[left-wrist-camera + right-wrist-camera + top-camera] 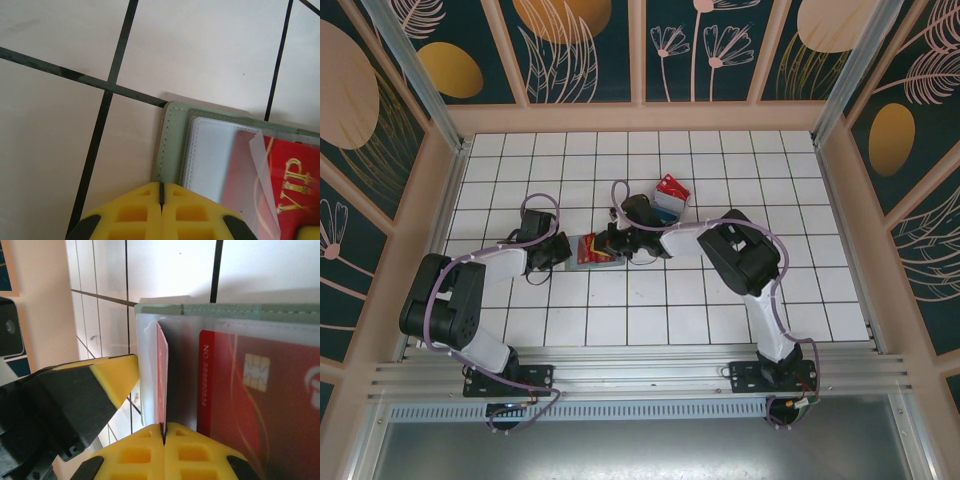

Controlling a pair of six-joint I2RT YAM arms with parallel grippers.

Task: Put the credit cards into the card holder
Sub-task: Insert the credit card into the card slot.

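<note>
the right gripper (pixel 164 427) has its yellow fingers (pixel 200 452) closed on the near end of a red card (pixel 162 380). the card stands on edge straight ahead of them, inside a clear sleeve (pixel 147 360) of the open card holder (pixel 225 309). just right of those fingers a chip card (pixel 260 400), also red, lies flat under the plastic.

the left gripper (pixel 161 186) has its fingers pressed shut. the holder's grey-green edge runs right up to their tips, but whether they pinch it cannot be told. the holder lies on the tiled table (pixel 50 150) between the two grippers. well beyond the right fingers sits a stack of red and blue cards (pixel 671 195).
</note>
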